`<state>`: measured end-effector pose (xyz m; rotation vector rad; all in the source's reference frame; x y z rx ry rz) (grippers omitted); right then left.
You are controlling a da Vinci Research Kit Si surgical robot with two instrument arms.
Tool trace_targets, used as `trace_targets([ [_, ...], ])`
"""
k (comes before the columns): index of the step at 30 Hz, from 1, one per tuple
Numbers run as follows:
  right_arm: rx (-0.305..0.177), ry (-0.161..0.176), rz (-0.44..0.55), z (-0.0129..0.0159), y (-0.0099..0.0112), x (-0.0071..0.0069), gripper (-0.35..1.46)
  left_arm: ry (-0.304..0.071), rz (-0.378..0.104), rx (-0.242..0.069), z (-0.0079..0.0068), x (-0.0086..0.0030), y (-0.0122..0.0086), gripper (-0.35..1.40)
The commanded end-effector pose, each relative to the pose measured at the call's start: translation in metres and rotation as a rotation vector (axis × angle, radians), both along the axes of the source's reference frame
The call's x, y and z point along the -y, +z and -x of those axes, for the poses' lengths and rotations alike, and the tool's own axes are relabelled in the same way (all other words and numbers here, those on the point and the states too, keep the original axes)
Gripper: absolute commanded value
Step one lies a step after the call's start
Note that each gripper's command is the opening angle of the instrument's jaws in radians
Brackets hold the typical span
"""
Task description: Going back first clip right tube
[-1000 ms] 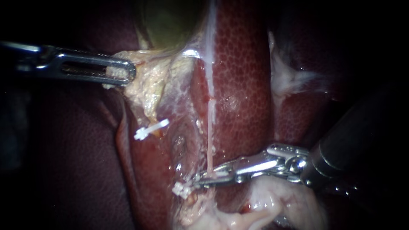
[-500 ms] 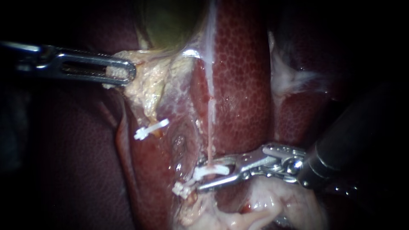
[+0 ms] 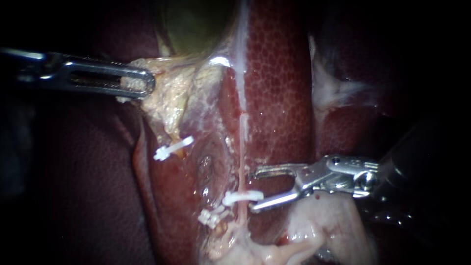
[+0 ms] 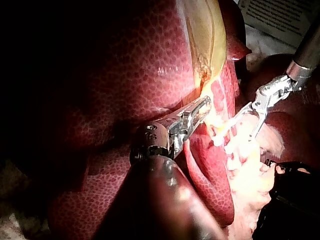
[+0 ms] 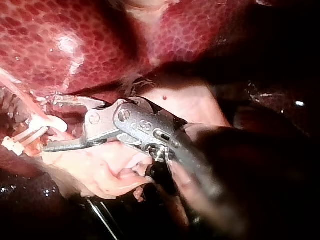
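A thin pink tube, the right tube [image 3: 242, 169], runs down over the liver [image 3: 274, 98]. A white clip [image 3: 243, 198] sits closed across it. My right instrument [image 3: 252, 190] is just to the right of that clip, its jaws open and empty and its lower jaw tip close to the clip's end. The right wrist view shows the same clip [image 5: 56, 123] just ahead of the open jaws. My left instrument [image 3: 138, 83] is shut on pale tissue [image 3: 167, 98] under the greenish gallbladder [image 3: 194, 24]. It appears in the left wrist view as well [image 4: 199, 111].
Two more white clips show, one [image 3: 172, 148] on tissue to the left and one [image 3: 212, 216] low beside the tube. Pale fatty tissue [image 3: 319, 230] lies under my right instrument's shaft. Dark liver fills the left side.
My right instrument's jaws have opened and drawn back to the right off the tube, leaving the white clip on it. The left instrument holds still.
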<state>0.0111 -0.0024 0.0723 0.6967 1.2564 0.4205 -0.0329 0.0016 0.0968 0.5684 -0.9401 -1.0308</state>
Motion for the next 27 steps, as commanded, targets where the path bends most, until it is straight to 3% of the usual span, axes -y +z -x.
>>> trace_targets([
  [1, 0.000, 0.005, 0.009, 0.0003, -0.0006, -0.0004, 0.60, 0.000, 0.000, 0.000, 0.0000, 0.0000, 0.0000, -0.35],
  [7, -0.025, 0.020, 0.068, 0.0019, -0.0053, -0.0033, 0.60, 0.000, 0.000, 0.000, 0.0001, 0.0000, 0.0000, -0.35],
  [13, -0.047, 0.037, 0.109, 0.0032, -0.0092, -0.0051, 0.60, -0.001, 0.000, -0.001, 0.0003, -0.0001, 0.0001, -0.35],
  [21, -0.051, 0.037, 0.114, 0.0034, -0.0094, -0.0050, 0.60, -0.004, 0.004, -0.003, 0.0010, -0.0001, 0.0010, -0.35],
  [27, -0.052, 0.036, 0.114, 0.0036, -0.0094, -0.0049, 0.60, -0.011, 0.017, -0.011, 0.0021, 0.0006, 0.0034, -0.35],
])
